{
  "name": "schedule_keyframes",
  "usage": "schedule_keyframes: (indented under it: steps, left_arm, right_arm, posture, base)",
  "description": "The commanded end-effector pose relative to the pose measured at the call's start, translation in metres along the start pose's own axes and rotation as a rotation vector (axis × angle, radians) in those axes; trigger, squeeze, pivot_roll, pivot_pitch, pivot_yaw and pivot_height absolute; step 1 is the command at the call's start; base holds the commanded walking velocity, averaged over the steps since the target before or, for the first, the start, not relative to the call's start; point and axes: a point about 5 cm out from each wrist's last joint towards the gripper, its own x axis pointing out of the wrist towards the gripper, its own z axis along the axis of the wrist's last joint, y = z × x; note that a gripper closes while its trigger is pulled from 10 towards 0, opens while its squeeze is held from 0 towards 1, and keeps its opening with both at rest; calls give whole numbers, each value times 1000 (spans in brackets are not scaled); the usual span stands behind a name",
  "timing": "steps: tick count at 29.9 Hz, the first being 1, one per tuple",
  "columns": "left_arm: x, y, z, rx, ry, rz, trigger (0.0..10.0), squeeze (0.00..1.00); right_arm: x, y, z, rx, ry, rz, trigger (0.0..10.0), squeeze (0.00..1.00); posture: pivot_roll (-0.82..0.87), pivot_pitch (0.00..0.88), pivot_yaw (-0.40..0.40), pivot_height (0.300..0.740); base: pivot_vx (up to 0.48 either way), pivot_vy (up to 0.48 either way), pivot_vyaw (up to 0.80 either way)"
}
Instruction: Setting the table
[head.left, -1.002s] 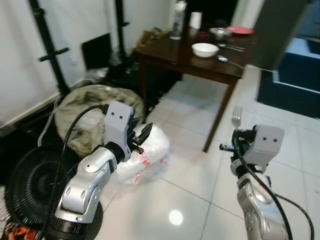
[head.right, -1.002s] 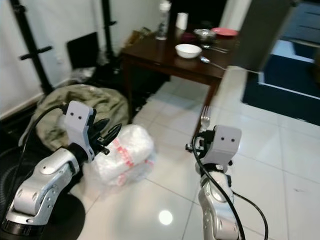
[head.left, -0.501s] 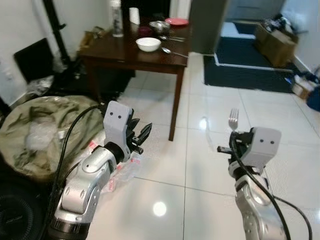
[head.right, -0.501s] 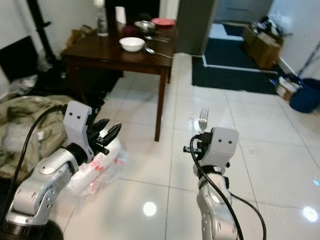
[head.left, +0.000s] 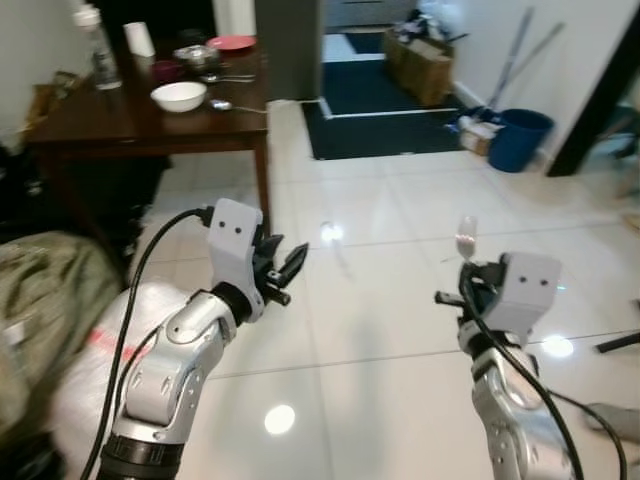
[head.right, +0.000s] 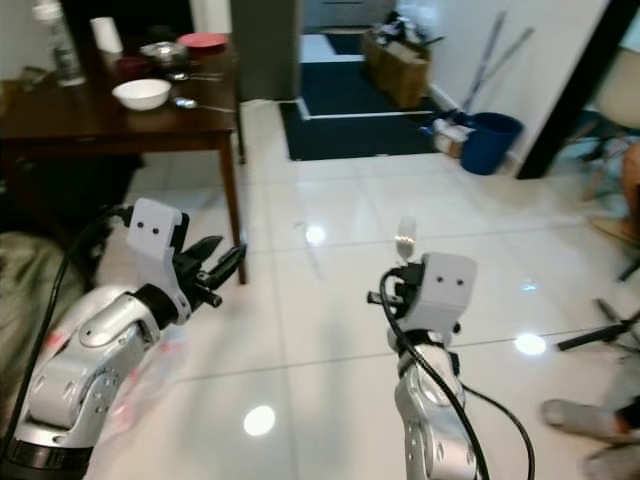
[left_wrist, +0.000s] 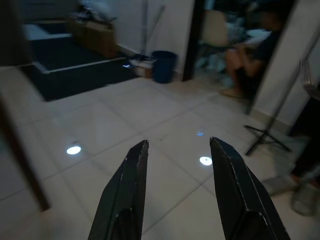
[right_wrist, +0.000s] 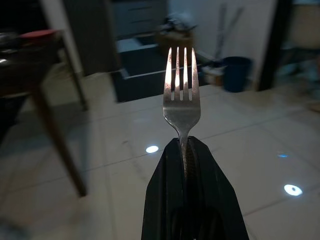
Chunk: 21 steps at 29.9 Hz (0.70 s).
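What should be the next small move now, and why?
Probably keep turning right, away from the dark wooden table. The right gripper holds the fork upright, jaws shut on its handle, and the robot is already swinging right; the table with the white bowl stands off to the robot's left, across open floor.

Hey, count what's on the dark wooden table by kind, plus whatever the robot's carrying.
Bowls: 3, white, metal, dark
Plates: 1, red
Bottles: 1
White cups: 1
Spoons: 2
Forks: 1, in the right hand
Total: 9
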Motion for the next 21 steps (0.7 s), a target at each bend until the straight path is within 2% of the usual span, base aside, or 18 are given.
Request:
schedule_keyframes:
  steps: [1, 9, 21]
  left_arm:
    - [-2, 1, -2, -15, 10, 2, 10000, 0]
    - [-1, 1, -1, -56, 7, -1, 10000, 0]
    - [1, 2, 3, -42, -38, 15, 10000, 0]
  right_arm:
    - [-3, 1, -5, 11, 19, -2, 10000, 0]
    - [-3, 1, -5, 12, 19, -3, 10000, 0]
    - [-2, 1, -5, 9, 18, -2, 10000, 0]
  posture:
    - [25, 117, 75, 740]
    - [25, 117, 75, 740]
    - [22, 116, 73, 740]
  base:
    - [0, 0, -800]
    - [0, 0, -800]
    - [0, 0, -800]
